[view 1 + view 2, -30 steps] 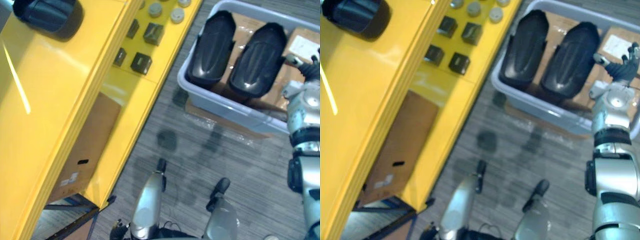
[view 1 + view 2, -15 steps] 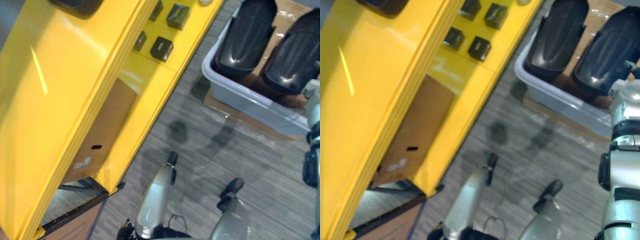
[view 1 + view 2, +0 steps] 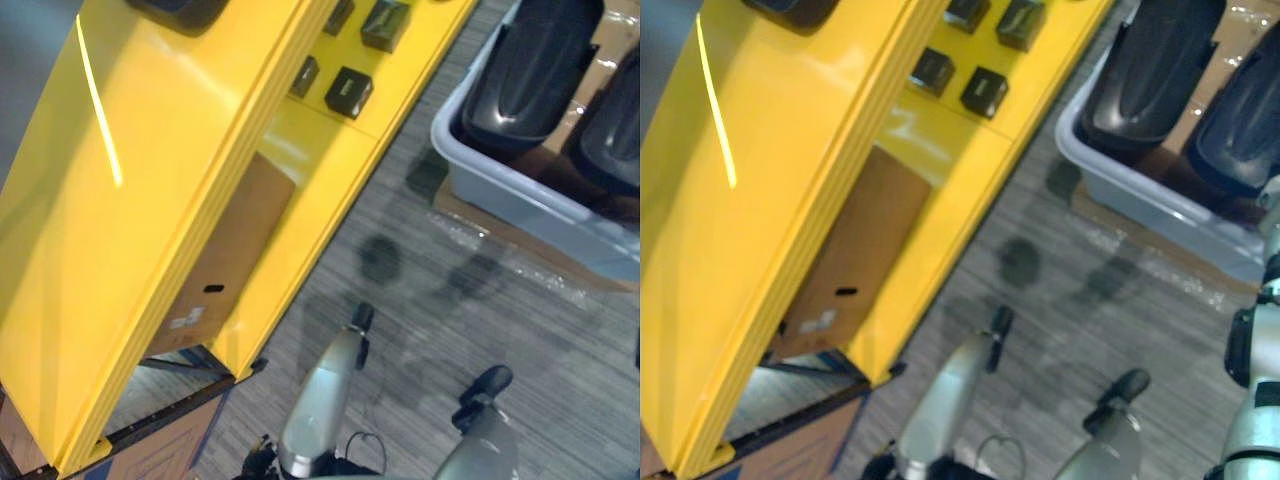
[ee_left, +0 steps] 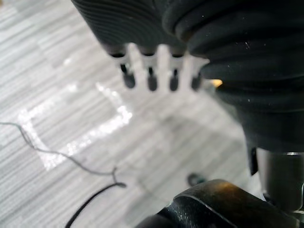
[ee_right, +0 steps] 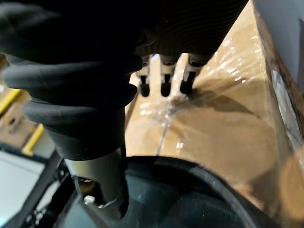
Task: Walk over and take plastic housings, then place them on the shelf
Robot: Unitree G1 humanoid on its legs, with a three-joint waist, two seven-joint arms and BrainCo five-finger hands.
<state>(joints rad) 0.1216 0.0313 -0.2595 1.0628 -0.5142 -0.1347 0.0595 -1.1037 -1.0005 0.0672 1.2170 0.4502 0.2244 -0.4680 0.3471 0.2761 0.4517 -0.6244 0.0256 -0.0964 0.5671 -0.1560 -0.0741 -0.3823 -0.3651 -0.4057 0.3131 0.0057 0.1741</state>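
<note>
Both hands are empty. Left hand hangs over carpet floor, fingers straight, slightly apart, nothing in them. Right hand has fingers straight too, tips just above film-wrapped cardboard, w/ a dark curved edge close by, prob. a housing rim. In the eye views, nearest is a cardboard box tucked under the yellow shelf, w/ small black blocks on its lower level. Further right, grey bin sits on the floor w/ 2 black plastic housings side by side inside, neither gripped. Farthest, a dark housing-like part lies on the shelf top. Vs 1 s ago the whole pic has slid: bin is now at upper right and the shelf takes more room, so the camera moved, the things didn't. Judged: right hand is lowering to grasp a housing in the bin, one already on the shelf, so the task is at the take step w/ both housings to go.
</note>
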